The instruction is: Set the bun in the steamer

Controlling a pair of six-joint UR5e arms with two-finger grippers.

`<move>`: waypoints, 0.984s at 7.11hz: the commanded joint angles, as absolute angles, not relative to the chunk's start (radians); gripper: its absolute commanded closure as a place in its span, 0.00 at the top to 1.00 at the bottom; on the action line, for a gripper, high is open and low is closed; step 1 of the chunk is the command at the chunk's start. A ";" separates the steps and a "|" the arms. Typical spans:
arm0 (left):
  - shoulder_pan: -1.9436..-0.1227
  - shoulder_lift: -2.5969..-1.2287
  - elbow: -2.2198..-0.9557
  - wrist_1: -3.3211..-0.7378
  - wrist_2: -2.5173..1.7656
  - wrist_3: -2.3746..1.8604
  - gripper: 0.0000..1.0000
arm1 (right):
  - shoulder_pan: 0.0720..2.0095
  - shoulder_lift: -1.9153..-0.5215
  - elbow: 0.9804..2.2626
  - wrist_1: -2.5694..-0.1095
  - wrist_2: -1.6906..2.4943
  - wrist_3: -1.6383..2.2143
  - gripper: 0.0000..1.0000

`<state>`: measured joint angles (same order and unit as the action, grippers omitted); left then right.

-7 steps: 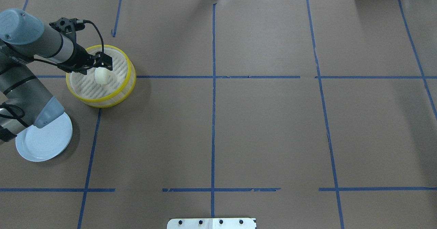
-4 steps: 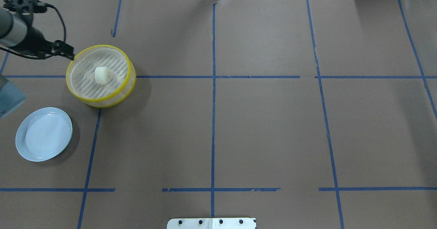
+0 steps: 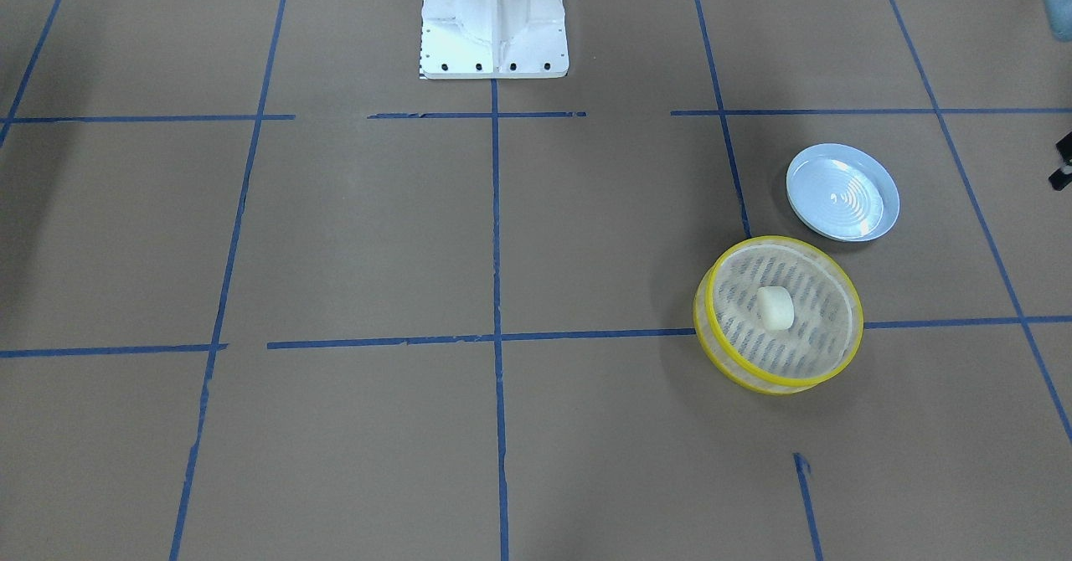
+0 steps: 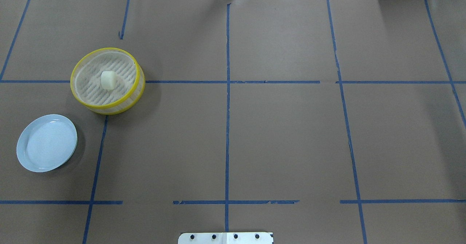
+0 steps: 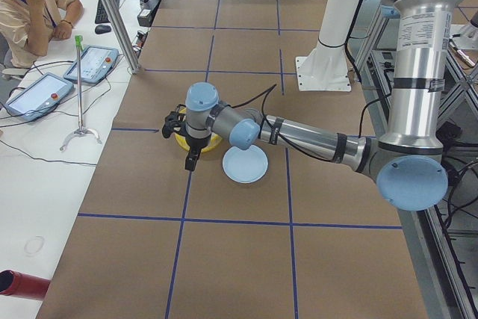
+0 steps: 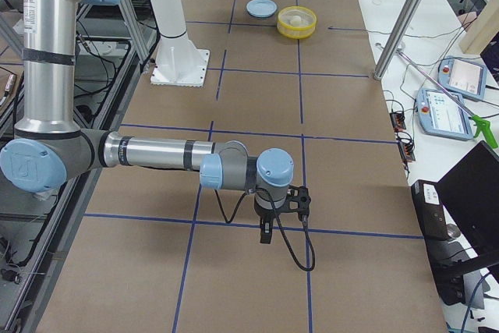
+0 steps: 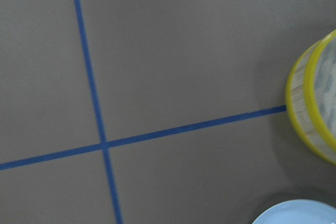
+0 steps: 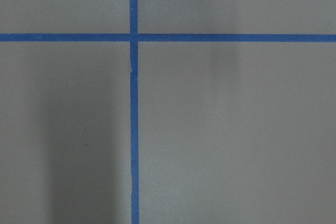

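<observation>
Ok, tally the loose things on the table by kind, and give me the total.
bun: 1
steamer: 1
plate: 1
Total: 3

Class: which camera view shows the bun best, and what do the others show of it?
Exterior front-facing: the bun lies unobstructed, mid-floor in the steamer. Overhead exterior almost matches. Exterior right shows it tiny; in exterior left the left arm hides it; the left wrist view catches only the steamer's rim; the right wrist view, nothing.
</observation>
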<state>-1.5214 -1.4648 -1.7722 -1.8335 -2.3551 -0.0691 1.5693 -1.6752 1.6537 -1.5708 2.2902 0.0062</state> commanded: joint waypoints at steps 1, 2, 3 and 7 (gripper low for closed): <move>-1.647 -1.394 -1.784 -1.705 -2.387 0.090 1.00 | 1.569 -1.675 1.654 -1.571 2.290 0.006 1.00; -1.644 -1.404 -1.767 -1.622 -2.387 0.089 1.00 | 1.569 -1.675 1.654 -1.571 2.290 0.006 1.00; -1.644 -1.390 -1.755 -1.615 -2.384 0.087 1.00 | 1.569 -1.675 1.654 -1.571 2.290 0.006 1.00; -1.649 -1.336 -1.818 -1.586 -2.382 0.089 1.00 | 1.569 -1.675 1.654 -1.571 2.290 0.006 1.00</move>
<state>-1.6481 -1.3522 -1.7933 -1.6035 -2.3825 0.0862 1.5693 -1.6751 1.6537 -1.5701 2.2902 0.0062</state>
